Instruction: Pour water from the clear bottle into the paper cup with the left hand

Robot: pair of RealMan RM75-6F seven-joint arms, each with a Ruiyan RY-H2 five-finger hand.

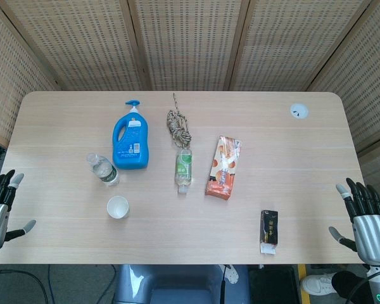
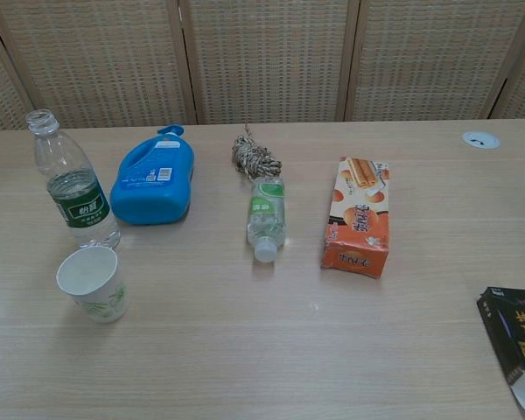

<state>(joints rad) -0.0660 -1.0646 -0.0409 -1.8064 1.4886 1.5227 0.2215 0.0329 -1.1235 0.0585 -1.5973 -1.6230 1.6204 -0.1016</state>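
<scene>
A clear bottle [image 1: 102, 169] [image 2: 73, 184] with a green label stands upright and uncapped on the table's left side. Just in front of it stands a white paper cup [image 1: 118, 207] [image 2: 93, 283], upright and open. My left hand [image 1: 0, 208] hovers at the table's left edge, fingers spread, holding nothing, well left of bottle and cup. At the right edge my right hand [image 1: 365, 220] is likewise spread and empty. Neither hand shows in the chest view.
A blue detergent jug [image 1: 131, 137] lies behind the bottle. A second small bottle [image 1: 184, 168] lies on its side mid-table below a rope coil [image 1: 178, 127]. An orange biscuit box [image 1: 223, 167] and a black packet [image 1: 269, 229] lie to the right.
</scene>
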